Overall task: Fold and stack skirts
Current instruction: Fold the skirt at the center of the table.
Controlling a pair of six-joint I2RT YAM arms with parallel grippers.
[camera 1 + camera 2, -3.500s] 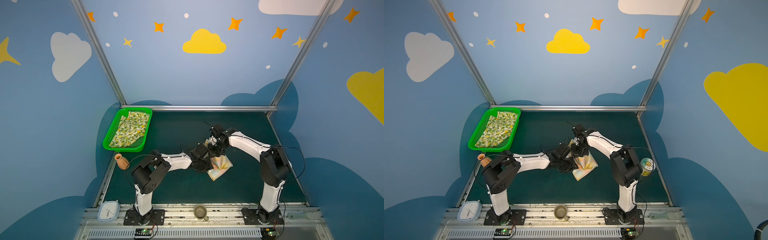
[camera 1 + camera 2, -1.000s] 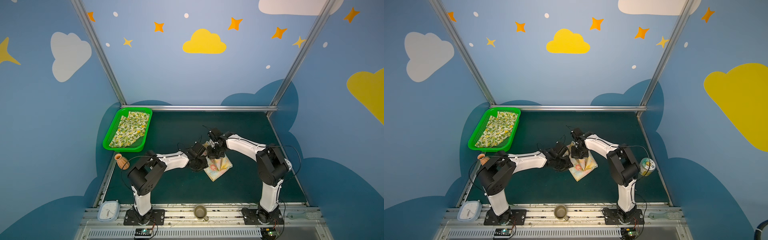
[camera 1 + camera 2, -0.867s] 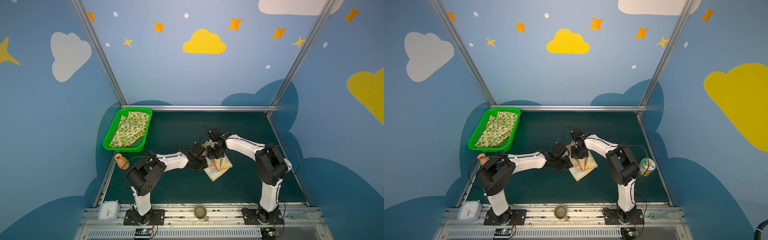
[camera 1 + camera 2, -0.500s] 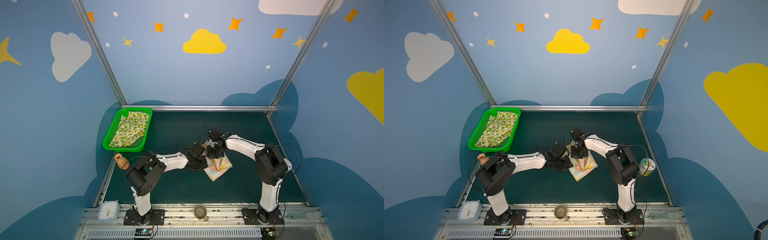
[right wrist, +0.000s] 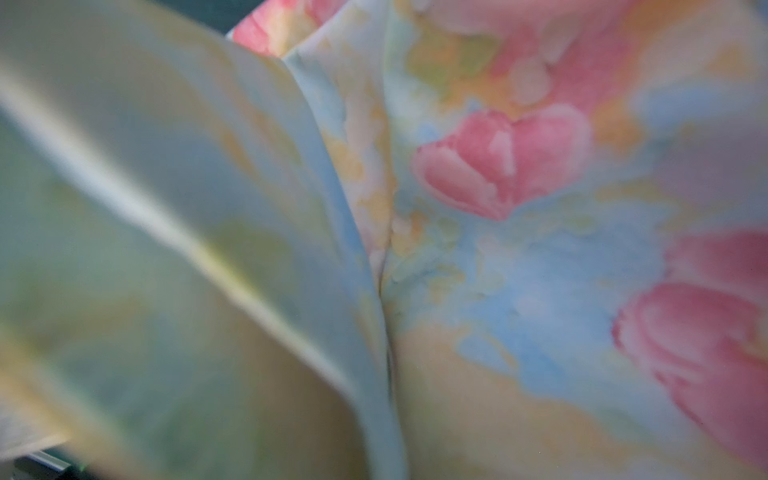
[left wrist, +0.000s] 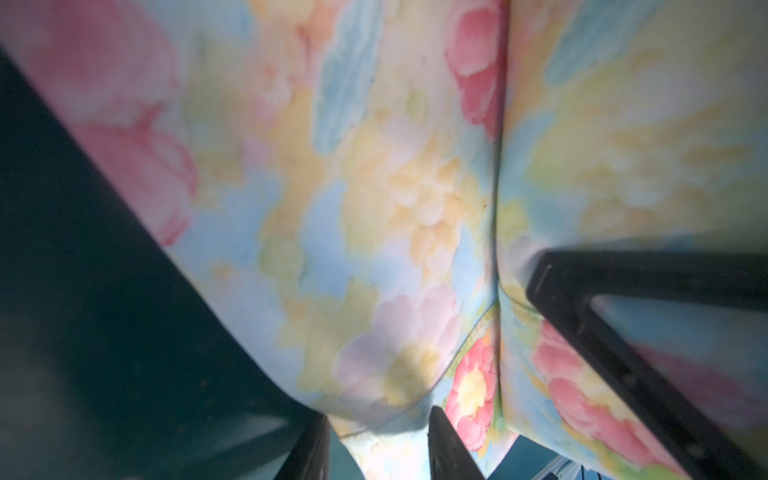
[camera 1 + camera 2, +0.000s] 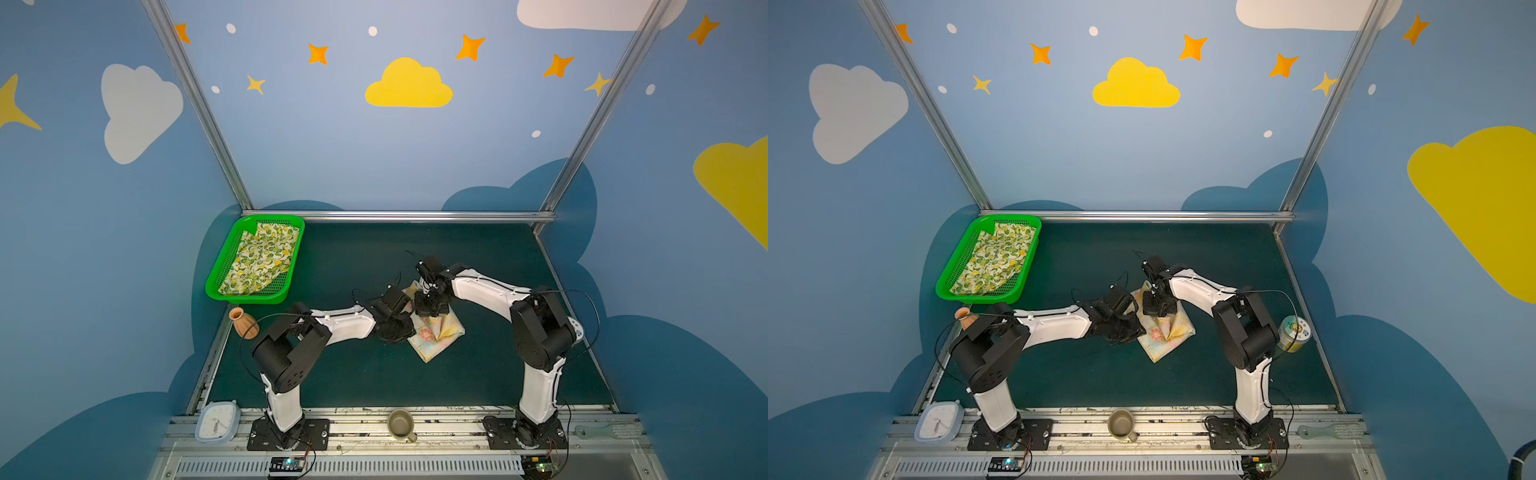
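The floral skirt [image 7: 438, 334] is lying partly folded near the middle of the dark green table [image 7: 374, 374], showing in both top views as a small skewed packet with one corner pointing toward the robot's bases; the left gripper [image 7: 408, 328] is reaching in low at the packet's near-left edge, and in the left wrist view its fingers [image 6: 446, 449] are standing apart, released, with the cloth's edge [image 6: 374, 208] running between them; the right gripper [image 7: 432, 306] is bearing down on the packet's far part, clenched on a raised flap that is rising pale and blurred against the right wrist camera, beside the flat pink-flowered layer [image 5: 540, 249], its fingers themselves being hidden there; the lemon skirt [image 7: 259, 264] is lying spread in the green basket [image 7: 249, 297] at the table's far-left corner, well apart from both arms.
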